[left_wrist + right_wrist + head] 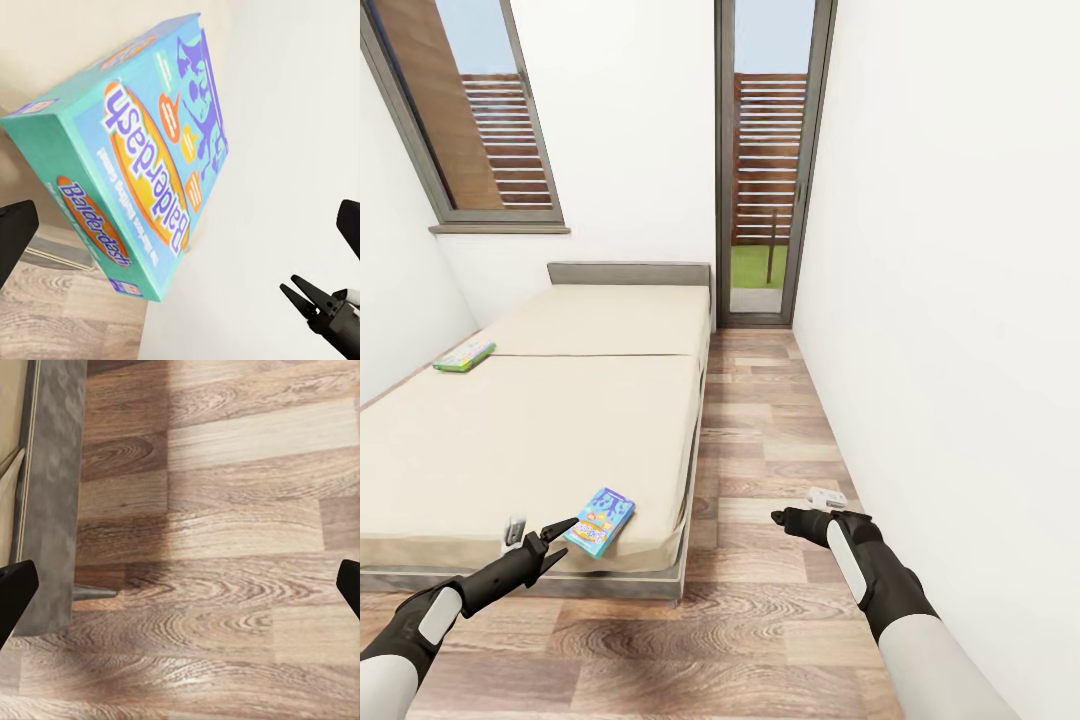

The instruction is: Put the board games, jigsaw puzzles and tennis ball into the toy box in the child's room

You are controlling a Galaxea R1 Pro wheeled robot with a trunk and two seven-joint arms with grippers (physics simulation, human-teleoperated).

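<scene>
My left gripper (550, 540) is held out low, at the near corner of the bed (510, 430). Its two dark fingers (558, 527) are spread apart, and nothing is between them. Just past my fingertips lies the blue board game (600, 521), flat on the cream cover, close to the bed's near edge and corner. I cannot tell if a fingertip touches the box or only comes very close. From my left wrist camera the blue board game (142, 157) looks big and tilted. It has a blue-green cover, an orange oval and the word "Balderdash" on its top and on its side. My fingers (15, 236) stand wide at both edges of that picture, with the box out ahead of them. Far beyond my left gripper, way up the bed near the left wall, lies the pale green board game (464, 355). My right gripper (792, 518) is off to the side, over the wood floor (770, 440) between the bed and the white wall (950, 300). Its fingers (13, 592) are wide apart too, and they hold nothing. Under them I see brown planks (217, 547) and the grey bed frame (52, 510). Further away, past the bed, stand a tall glass door (765, 170) and a window (475, 120).
</scene>
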